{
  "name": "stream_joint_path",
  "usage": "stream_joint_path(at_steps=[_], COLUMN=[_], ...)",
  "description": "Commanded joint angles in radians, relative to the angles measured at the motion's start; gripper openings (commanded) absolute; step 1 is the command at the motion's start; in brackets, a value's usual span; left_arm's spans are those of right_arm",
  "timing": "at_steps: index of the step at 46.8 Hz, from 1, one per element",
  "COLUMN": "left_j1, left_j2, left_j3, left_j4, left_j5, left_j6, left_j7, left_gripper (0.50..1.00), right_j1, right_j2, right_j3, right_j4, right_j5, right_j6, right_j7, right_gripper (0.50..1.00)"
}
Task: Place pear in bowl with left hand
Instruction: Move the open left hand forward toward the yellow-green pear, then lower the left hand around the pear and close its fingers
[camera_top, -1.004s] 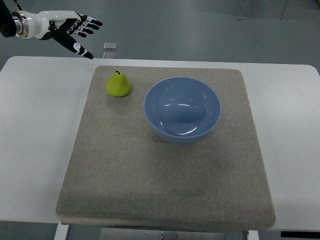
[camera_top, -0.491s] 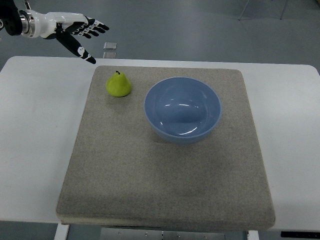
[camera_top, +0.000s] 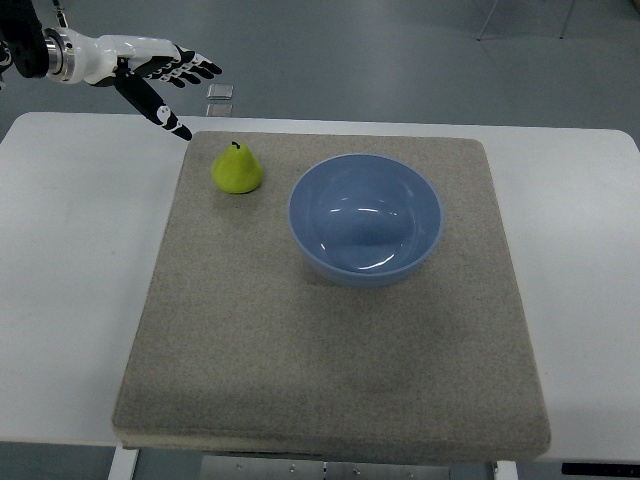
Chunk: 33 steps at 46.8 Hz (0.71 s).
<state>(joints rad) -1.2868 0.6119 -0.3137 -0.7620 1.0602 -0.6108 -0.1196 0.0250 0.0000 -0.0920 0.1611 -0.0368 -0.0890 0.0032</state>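
Note:
A yellow-green pear (camera_top: 237, 169) stands upright on the grey mat (camera_top: 330, 340), near its far left corner. Just right of it sits a light blue bowl (camera_top: 365, 219), empty. My left hand (camera_top: 172, 87) hovers above the table's far left edge, up and to the left of the pear and apart from it. Its fingers (camera_top: 195, 68) are spread and the thumb points down toward the pear; it holds nothing. The right arm does not show.
The mat lies on a white table (camera_top: 70, 280). A small clear square object (camera_top: 220, 92) sits on the floor beyond the table's far edge, close to my left hand.
My left hand has drifted to the right and slightly down, closer to the pear. Its thumb has swung lower. Pear and bowl have not moved.

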Motion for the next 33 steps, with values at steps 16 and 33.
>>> stream_joint_path(at_steps=[16,33], left_j1=[-0.008,0.04], left_j2=[-0.014,-0.11], left_j3=[0.001,0.002], left_j4=[0.0,0.009], left_j5=[0.067,0.233], left_j6=[0.0,0.013], left_j7=[0.0,0.001], left_gripper=[0.984,0.984], right_j1=[0.0,0.001], right_j2=[0.0,0.0], right_j3=[0.002,0.0], right_j4=[0.0,0.0], right_j5=[0.0,0.0], right_j6=[0.0,0.0], right_j7=[0.0,0.0], right_gripper=[0.924,0.924])
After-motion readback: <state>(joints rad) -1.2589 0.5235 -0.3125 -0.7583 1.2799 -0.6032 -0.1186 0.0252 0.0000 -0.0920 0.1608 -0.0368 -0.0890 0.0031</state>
